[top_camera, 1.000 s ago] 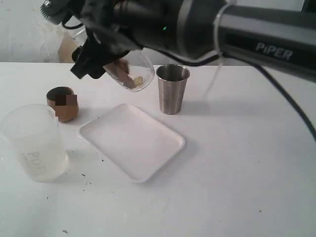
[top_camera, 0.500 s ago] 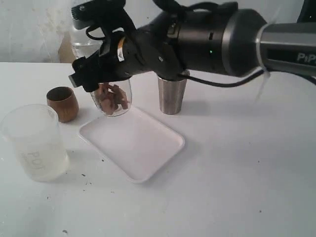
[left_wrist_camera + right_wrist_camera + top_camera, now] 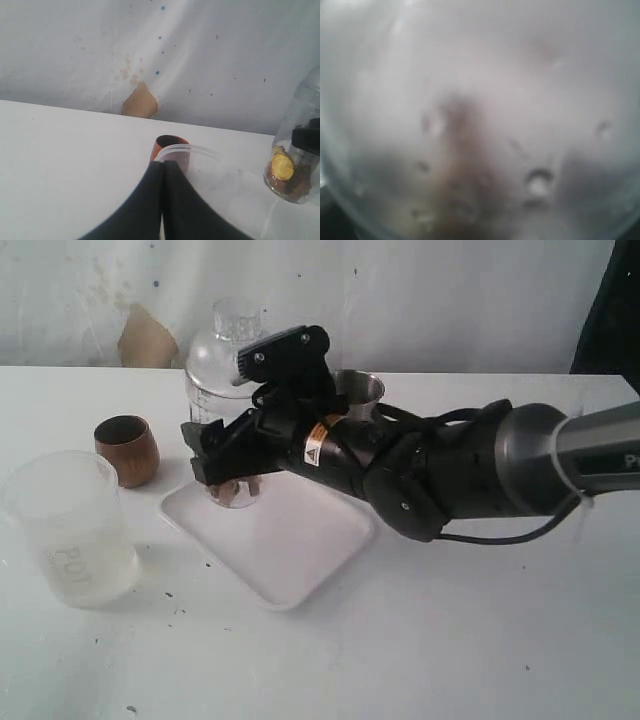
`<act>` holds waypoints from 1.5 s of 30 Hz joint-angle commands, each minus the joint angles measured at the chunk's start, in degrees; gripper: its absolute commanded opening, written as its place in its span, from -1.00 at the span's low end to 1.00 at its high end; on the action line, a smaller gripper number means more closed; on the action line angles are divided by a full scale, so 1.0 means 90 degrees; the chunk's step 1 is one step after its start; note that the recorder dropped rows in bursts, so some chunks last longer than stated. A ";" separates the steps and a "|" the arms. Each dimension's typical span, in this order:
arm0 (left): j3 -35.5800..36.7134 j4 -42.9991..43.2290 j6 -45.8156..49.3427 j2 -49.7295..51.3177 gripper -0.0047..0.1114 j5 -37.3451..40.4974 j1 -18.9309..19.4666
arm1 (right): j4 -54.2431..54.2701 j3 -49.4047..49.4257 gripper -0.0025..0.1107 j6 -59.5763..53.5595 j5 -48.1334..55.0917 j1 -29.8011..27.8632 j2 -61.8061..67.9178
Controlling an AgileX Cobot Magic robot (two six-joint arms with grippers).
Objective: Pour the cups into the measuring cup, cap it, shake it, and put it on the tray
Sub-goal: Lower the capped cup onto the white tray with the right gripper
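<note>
Measuring cup (image 3: 215,390): clear graduated cylinder, upright at the far-left corner of the tray (image 3: 300,560). Whether its base rests on the tray floor or hangs just above it cannot be told.
Cap (image 3: 235,330): clear domed top with a small knob, seated on the cylinder's mouth.
Contents (image 3: 236,490): brown pieces heaped at the bottom. The left wrist view shows a round gold piece among them.
Right gripper (image 3: 228,462): reaches in from the tray's right side, along its far edge. Its jaws are set wide and clamped around the cylinder's lower half. The right wrist view is filled by a blurred clear wall with a brownish smear behind it.
Tray: shallow, white, round-cornered, lying flat and diagonally on the white table (image 3: 480,640).
Steel tumbler (image 3: 362,388): upright just beyond the tray's far edge, largely hidden behind the right arm. Only the rim and upper wall show.
Wooden cup (image 3: 127,450): upright, left of the tray and apart from it.
Frosted container (image 3: 72,530): upright, left of the tray and closer to the camera than the wooden cup. It has faint lettering on its side.
Left gripper (image 3: 161,195): seen only in the left wrist view, on the tray's left side. Its fingers are pressed together with nothing between them. The frosted container's rim lies just past the tips, with the wooden cup behind it.
</note>
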 commanded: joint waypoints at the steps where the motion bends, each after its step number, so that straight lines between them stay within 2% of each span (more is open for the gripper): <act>1: 0.0036 -0.0018 0.0001 -0.0018 -0.92 -0.0030 0.0002 | 0.0285 0.0036 -0.96 -0.0501 -0.0423 -0.0055 0.0210; 10: 0.0036 -0.0018 0.0001 -0.0018 -0.92 -0.0030 0.0002 | 0.0840 0.0036 -0.96 -0.0874 -0.0762 -0.0079 0.0820; 21: 0.0036 -0.0018 0.0001 -0.0018 -0.92 -0.0030 0.0002 | 0.0916 0.0047 -0.93 -0.0981 -0.0742 -0.0079 0.1053; 23: 0.0036 -0.0018 0.0001 -0.0018 -0.92 -0.0030 0.0002 | 0.0916 0.0047 -0.84 -0.0936 -0.0725 -0.0079 0.1053; 26: 0.0036 -0.0018 0.0001 -0.0018 -0.92 -0.0030 0.0002 | 0.0916 0.0047 -0.60 -0.0936 -0.0711 -0.0079 0.1053; 28: 0.0036 -0.0018 0.0001 -0.0018 -0.92 -0.0030 0.0002 | 0.0916 0.0047 -0.37 -0.0936 -0.0660 -0.0079 0.1053; 33: 0.0036 -0.0018 0.0001 -0.0018 -0.92 -0.0030 0.0002 | 0.0916 0.0047 0.36 -0.0936 -0.0383 -0.0065 0.1036; 36: 0.0036 -0.0018 0.0001 -0.0018 -0.92 -0.0030 0.0002 | 0.0916 0.0060 0.49 -0.0936 -0.0153 -0.0065 0.0943; 42: 0.0036 -0.0018 0.0001 -0.0018 -0.92 -0.0030 0.0002 | 0.0860 0.0074 0.52 -0.0936 0.0484 -0.0065 0.0644; 45: 0.0036 -0.0018 0.0001 -0.0018 -0.92 -0.0030 0.0002 | 0.0850 0.0074 0.67 -0.0936 0.0785 -0.0065 0.0525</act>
